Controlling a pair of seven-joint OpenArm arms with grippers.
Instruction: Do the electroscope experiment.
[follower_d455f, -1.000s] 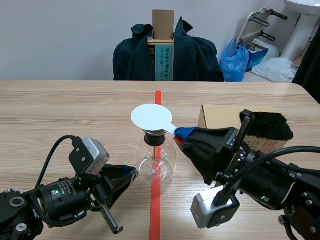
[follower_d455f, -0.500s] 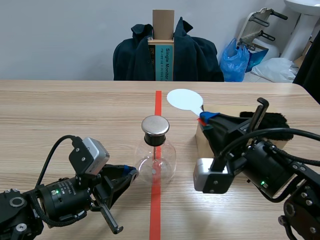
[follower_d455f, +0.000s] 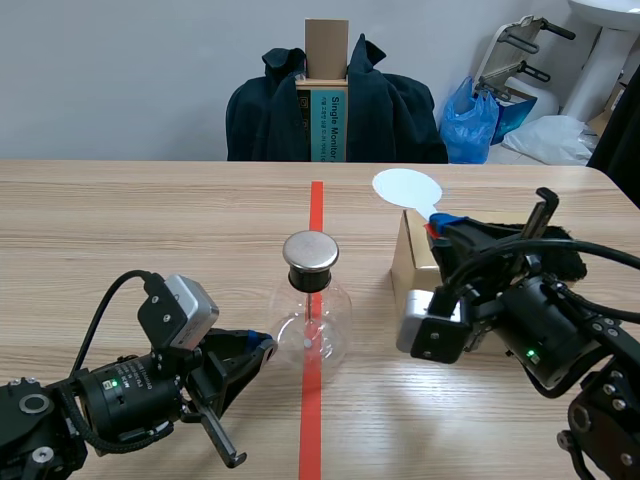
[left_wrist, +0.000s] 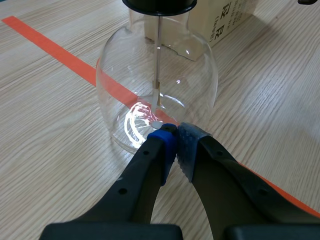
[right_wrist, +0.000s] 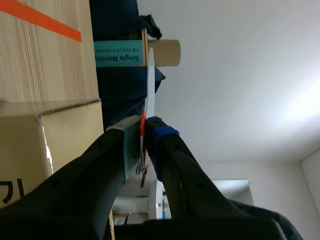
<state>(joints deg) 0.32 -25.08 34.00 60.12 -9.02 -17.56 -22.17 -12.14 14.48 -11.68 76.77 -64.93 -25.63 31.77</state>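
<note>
A glass flask electroscope (follower_d455f: 312, 325) with a round metal cap (follower_d455f: 310, 251) stands on the red tape line (follower_d455f: 314, 400); its thin rod and leaf show inside the glass (left_wrist: 158, 75). My left gripper (follower_d455f: 262, 347) lies low beside the flask, shut on nothing, with its tips (left_wrist: 172, 137) touching the glass base. My right gripper (follower_d455f: 440, 225) is raised over the cardboard box (follower_d455f: 415, 262), shut on the handle of a white round paddle (follower_d455f: 406, 187). In the right wrist view the paddle (right_wrist: 150, 82) stands edge-on between the fingers.
A black furry cloth (follower_d455f: 568, 255) lies on the box behind my right arm. A chair draped with a dark coat (follower_d455f: 335, 105) stands past the table's far edge. A blue bag (follower_d455f: 476, 120) sits on the floor at the back right.
My right gripper has carried the white paddle away from above the flask's cap, to the right and back over the box. The left arm has stayed put.
</note>
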